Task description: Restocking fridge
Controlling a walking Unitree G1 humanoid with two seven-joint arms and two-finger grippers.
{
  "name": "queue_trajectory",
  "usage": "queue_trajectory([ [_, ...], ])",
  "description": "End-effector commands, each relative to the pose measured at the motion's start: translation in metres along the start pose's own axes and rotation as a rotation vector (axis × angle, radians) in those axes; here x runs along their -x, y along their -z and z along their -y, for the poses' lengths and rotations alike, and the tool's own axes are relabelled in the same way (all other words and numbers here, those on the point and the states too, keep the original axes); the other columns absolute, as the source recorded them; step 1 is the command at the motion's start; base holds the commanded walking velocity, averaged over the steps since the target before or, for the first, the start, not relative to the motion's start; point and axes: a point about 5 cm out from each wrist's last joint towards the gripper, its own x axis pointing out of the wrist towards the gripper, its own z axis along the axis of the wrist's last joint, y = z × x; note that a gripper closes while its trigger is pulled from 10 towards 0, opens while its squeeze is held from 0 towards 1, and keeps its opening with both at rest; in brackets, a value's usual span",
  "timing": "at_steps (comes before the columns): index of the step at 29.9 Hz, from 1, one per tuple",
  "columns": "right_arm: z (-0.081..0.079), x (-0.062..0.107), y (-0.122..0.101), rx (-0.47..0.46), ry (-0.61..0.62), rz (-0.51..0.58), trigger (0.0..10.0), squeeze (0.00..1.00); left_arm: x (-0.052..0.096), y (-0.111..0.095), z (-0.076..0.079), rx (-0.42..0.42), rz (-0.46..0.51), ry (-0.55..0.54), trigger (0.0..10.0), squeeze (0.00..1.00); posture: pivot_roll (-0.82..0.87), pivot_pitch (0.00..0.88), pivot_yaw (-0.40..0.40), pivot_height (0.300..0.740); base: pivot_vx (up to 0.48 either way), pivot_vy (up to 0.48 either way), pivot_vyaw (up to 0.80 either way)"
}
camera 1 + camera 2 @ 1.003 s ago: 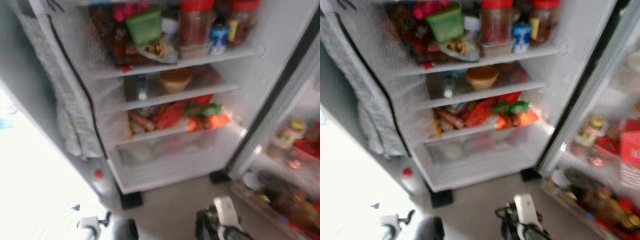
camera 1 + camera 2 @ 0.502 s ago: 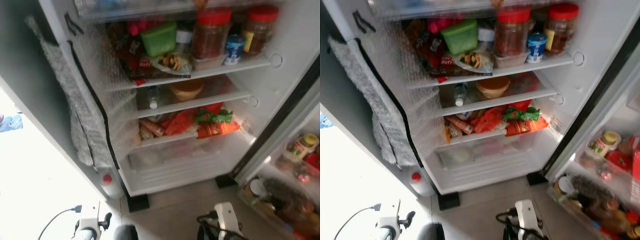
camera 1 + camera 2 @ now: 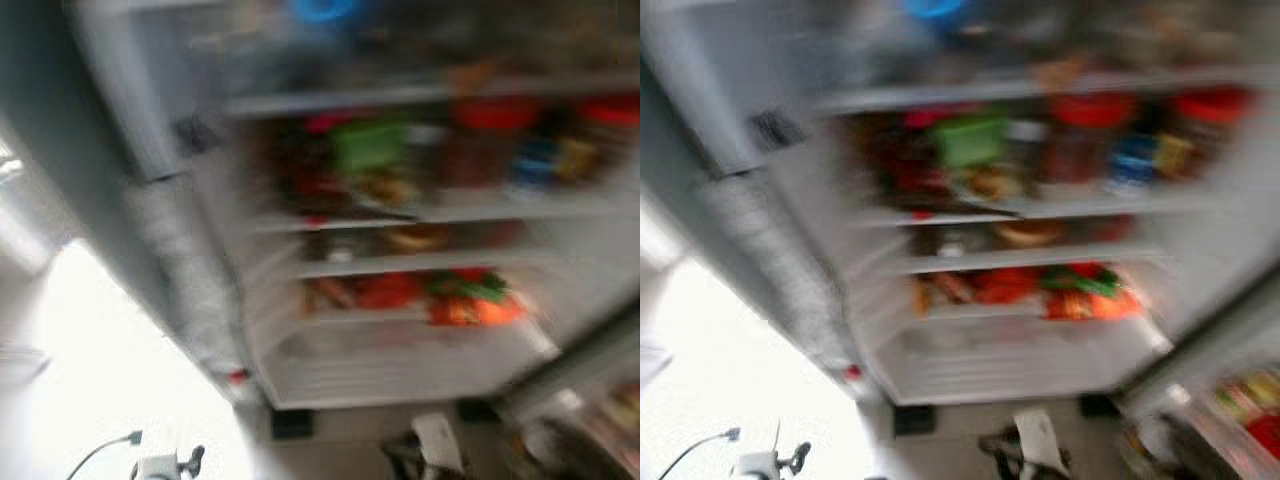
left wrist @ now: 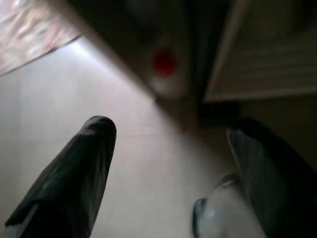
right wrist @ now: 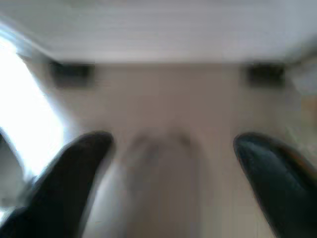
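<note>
The open fridge point(image 3: 400, 350) stands before me, all of it blurred. Its middle shelf carries a green box point(image 3: 368, 146), red-lidded jars point(image 3: 488, 118) and a blue-labelled tub point(image 3: 538, 160). A bowl point(image 3: 418, 238) sits one shelf lower, above red and orange packets point(image 3: 462, 300). A pale drawer point(image 3: 390, 365) is at the bottom. My left gripper point(image 4: 171, 129) hangs open over the floor with nothing between its fingers. My right gripper point(image 5: 173, 141) is open and empty too, low in front of the fridge's base.
A red-capped bottle point(image 4: 165, 62) stands on the floor by the fridge's left corner. The fridge door point(image 3: 1240, 400), with jars in its racks, stands open at the right. A padded grey wall point(image 3: 180, 270) runs along the left. Bright floor lies at the lower left.
The camera has swung upward, so the fridge's shelves sit lower in the picture and a top shelf with something blue has come into view. The picture has become blurred.
</note>
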Motion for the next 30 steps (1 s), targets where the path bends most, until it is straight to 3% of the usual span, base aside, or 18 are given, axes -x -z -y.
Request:
queue_trajectory([
  [1, -0.0136, 0.0022, 0.0179, -0.018, -0.032, -0.076, 10.0, 0.0, 0.0091, 0.0208, -0.0185, 0.005, -0.06, -0.045, 10.0, 0.0, -0.03, 0.066, 0.051, 0.695, -0.42, 0.0, 0.0],
  [21, -0.0143, 0.002, 0.0178, -0.014, -0.041, -0.079, 10.0, 0.0, 0.0097, 0.0229, -0.0183, 0.008, -0.072, -0.043, 10.0, 0.0, -0.02, 0.068, 0.052, 0.695, -0.439, 0.0, 0.0],
  [30, -0.0143, 0.0021, 0.0179, -0.015, -0.044, -0.077, 10.0, 0.0, 0.0106, 0.026, -0.0246, 0.045, -0.096, -0.082, 10.0, 0.0, -0.03, 0.064, 0.052, 0.695, 0.0, 0.0, 0.0],
])
